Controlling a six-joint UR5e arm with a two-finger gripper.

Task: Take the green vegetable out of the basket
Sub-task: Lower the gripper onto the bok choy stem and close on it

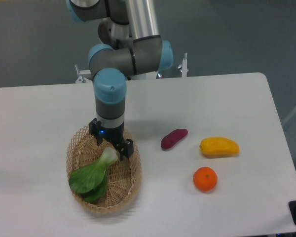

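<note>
The green vegetable [92, 176], a bok choy with dark green leaves and a pale stem end, lies inside the tan woven basket [133, 182] at the left front of the table. My gripper [111, 143] hangs open directly over the pale stem end at the basket's far side. One finger [95, 134] stands left of the stem and the other [127, 149] right of it. Nothing is held between them.
A purple vegetable [173, 138] lies on the table right of the basket. Farther right are a yellow mango-like fruit [218, 146] and an orange [204, 179]. The arm's base stands behind the table's far edge.
</note>
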